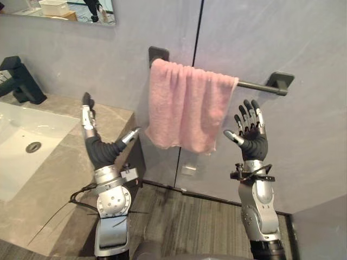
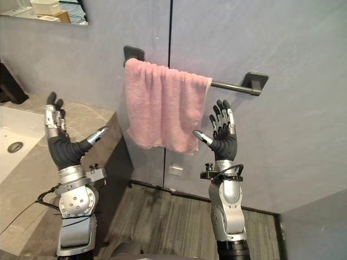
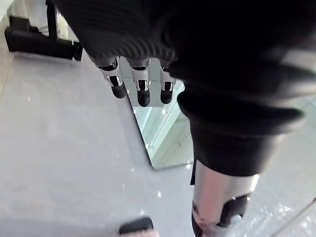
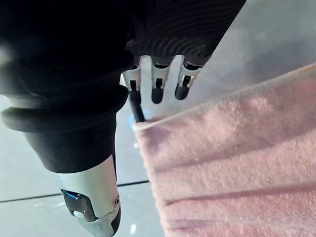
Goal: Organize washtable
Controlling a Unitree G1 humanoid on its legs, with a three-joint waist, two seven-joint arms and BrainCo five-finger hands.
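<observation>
Towel [image 1: 187, 105], pink, hangs bunched on the wall bar [image 1: 257, 85] beside the counter [image 1: 70, 162]; left hand [image 1: 100, 150] and right hand [image 1: 254, 142] are up, open and empty, one each side; maybe to spread it flat.

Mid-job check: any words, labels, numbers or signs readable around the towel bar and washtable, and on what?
No text can be read anywhere.
Pink towel, towel bar, faucet, sink: no print shows.
White box reflected in the mirror: too small to tell.
Small white plate on the wall under the towel: too small to tell.
</observation>
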